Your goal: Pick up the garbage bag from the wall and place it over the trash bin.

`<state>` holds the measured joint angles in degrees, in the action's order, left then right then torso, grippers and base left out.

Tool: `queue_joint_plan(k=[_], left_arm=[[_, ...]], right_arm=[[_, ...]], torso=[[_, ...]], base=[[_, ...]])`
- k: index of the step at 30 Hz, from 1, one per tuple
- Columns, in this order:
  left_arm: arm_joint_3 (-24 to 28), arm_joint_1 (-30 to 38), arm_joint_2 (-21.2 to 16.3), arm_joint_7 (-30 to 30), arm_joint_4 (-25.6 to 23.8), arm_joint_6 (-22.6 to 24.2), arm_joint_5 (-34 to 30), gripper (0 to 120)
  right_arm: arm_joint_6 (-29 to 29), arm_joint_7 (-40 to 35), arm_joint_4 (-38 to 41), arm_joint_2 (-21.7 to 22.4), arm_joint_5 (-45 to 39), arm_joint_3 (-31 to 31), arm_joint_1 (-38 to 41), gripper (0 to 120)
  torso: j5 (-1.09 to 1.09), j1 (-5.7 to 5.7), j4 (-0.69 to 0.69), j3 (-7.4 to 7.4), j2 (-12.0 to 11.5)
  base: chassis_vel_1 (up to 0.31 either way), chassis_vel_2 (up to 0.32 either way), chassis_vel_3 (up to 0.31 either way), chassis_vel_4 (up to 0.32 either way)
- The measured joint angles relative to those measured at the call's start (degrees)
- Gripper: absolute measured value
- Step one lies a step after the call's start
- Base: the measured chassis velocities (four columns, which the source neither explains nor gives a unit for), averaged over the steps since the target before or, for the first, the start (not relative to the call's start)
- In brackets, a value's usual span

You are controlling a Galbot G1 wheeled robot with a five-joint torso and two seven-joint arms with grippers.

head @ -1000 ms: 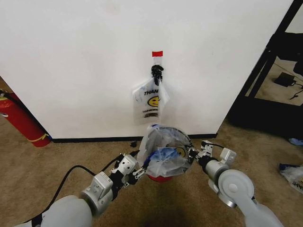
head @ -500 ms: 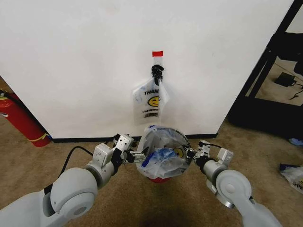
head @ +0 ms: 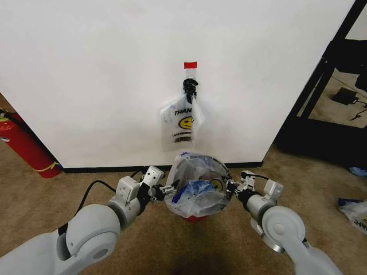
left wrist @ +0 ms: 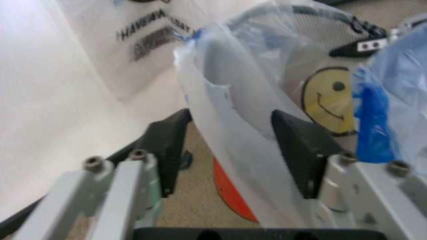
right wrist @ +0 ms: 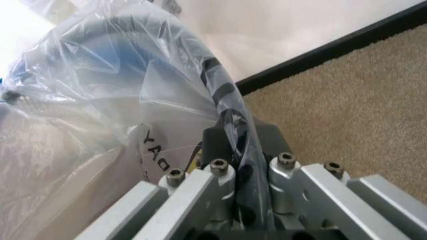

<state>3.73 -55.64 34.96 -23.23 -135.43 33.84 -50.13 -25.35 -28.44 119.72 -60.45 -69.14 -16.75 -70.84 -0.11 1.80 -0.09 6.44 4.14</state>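
Tan carpet floor (head: pixel 114 172): trash bin (head: pixel 195 216) near wall base, red extinguisher (head: pixel 26 146) far left.

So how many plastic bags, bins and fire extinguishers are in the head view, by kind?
Plastic bags: 3 — garbage bag over the trash bin, smiley bag on the wall hook, another bag on the floor at far right.
Bins: 1 — trash bin.
Fire extinguishers: 1.
Total: 5.

Thin, glossy, crinkled plastic garbage bag (head: pixel 196 184) over a wire-mesh metal trash bin (head: pixel 221 166) on rough carpet (head: pixel 69 195)
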Motion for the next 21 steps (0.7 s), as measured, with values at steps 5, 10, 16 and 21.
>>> queue_joint_plan(k=[5, 10, 16, 21], left_arm=[[0.71, -0.42, -0.17, 0.58, -0.41, 0.34, 0.00, 32], [1.49, 0.23, 0.19, 0.49, 0.77, 0.58, 0.04, 10], [1.65, 0.57, 0.09, 0.28, 1.93, 0.57, 0.08, 0], [1.72, 0.61, 0.29, 0.15, 2.52, 0.58, 0.36, 0]], right_arm=[[-0.02, -0.13, 0.04, 0.02, -0.16, 0.13, 0.34, 0], [0.00, -0.25, 0.27, 0.40, -0.32, -0.01, 0.16, 0], [0.09, -0.25, 0.41, 0.49, -0.43, -0.19, 0.14, 0], [0.15, -0.26, 0.46, 0.35, -0.46, -0.13, 0.28, 0]], torso=[[0.00, 0.00, 0.01, 0.00, 0.00], [-0.01, 0.00, 0.00, 0.00, 0.00], [0.00, 0.00, 0.00, 0.00, 0.00], [0.00, 0.00, 0.00, 0.00, 0.00]], base=[[0.000, 0.000, 0.000, 0.000], [0.000, 0.000, 0.000, 0.000], [0.000, 0.000, 0.000, 0.000], [0.000, 0.000, 0.000, 0.000]])
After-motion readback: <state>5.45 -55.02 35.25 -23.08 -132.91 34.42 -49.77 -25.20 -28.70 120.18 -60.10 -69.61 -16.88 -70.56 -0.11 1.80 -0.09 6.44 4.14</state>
